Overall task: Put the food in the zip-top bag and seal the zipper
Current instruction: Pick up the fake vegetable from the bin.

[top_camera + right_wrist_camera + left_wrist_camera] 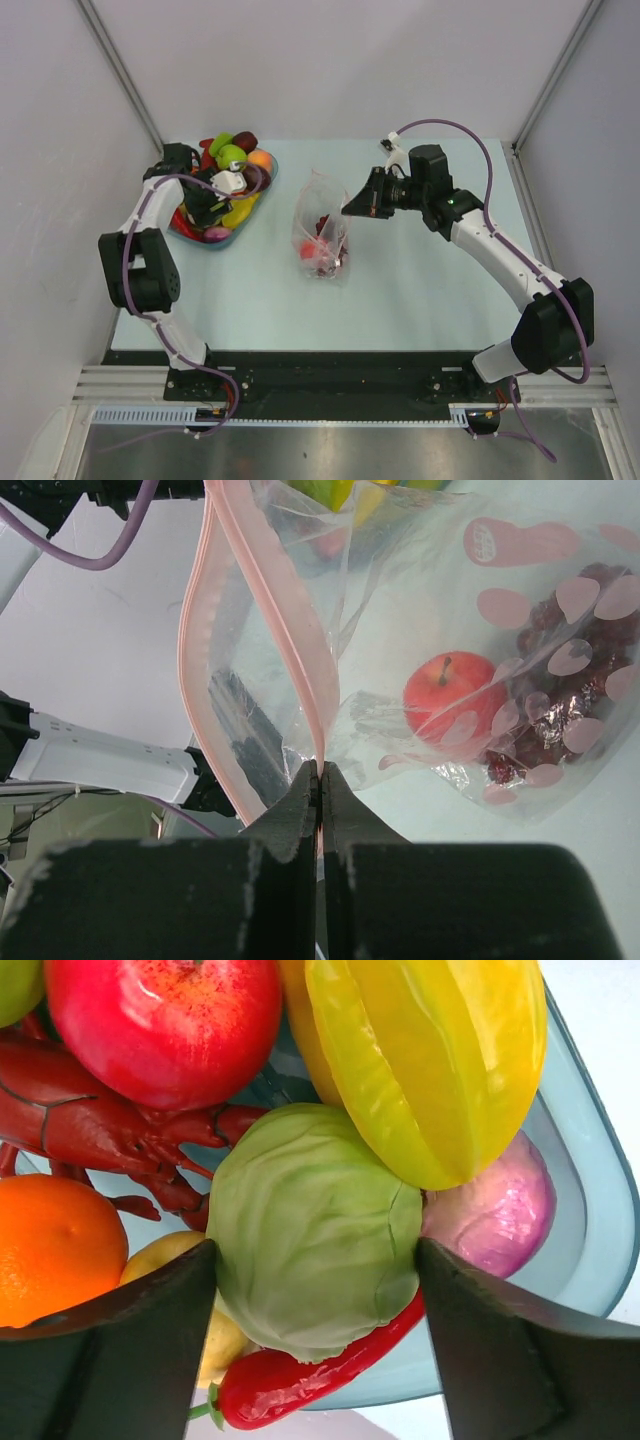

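Pale blue worktop (420,290) carries the zip-top bag (322,240) in the middle and a dish (190,236) of food (262,158) at the far left. Left wrist view: the left pincer (318,1260) stands wide open, one finger on each side of a green cabbage (315,1210) in the dish. Right wrist view: the right pincer (320,775) is pressed closed on the zipper (190,650); a red apple (445,695) and grape bunch (560,730) lie inside the bag.

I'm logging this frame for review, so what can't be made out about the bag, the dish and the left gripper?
The left gripper: left wrist view, its fingers hide whether they touch the cabbage.
The zipper: right wrist view, far end cut off by the top edge.
The dish: left wrist view, floor hidden under piled food.
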`<state>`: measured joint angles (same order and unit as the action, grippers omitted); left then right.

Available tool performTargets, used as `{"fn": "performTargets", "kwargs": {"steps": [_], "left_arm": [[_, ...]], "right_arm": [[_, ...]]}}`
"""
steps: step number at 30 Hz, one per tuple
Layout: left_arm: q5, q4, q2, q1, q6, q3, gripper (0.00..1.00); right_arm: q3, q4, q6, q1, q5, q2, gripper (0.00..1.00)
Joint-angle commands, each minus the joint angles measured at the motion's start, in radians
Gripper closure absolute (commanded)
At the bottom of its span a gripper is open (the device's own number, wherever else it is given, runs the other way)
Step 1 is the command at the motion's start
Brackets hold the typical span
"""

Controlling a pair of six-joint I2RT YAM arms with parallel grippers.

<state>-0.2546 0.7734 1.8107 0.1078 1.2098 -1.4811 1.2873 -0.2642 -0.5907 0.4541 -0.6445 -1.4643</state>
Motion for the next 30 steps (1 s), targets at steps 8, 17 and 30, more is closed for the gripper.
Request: {"fn": "performTargets", "kwargs": {"steps": [8,17,30], "left_arm": [[-0.043,0.174,-0.053,0.020,0.028,-0.122,0.59],[-0.078,0.276,-0.116,0.021,0.016,-0.220,0.85],[-0.306,0.328,-0.235,-0.161,-1.039,-0.742,1.00]], "right_arm": [[0.044,0.042,0.009,-0.002,-0.012,0.007,1.00],[0.044,0.069,-0.001,0.008,-0.015,-0.010,1.00],[0.044,0.149,-0.034,0.063,0.042,-0.024,1.00]]}}
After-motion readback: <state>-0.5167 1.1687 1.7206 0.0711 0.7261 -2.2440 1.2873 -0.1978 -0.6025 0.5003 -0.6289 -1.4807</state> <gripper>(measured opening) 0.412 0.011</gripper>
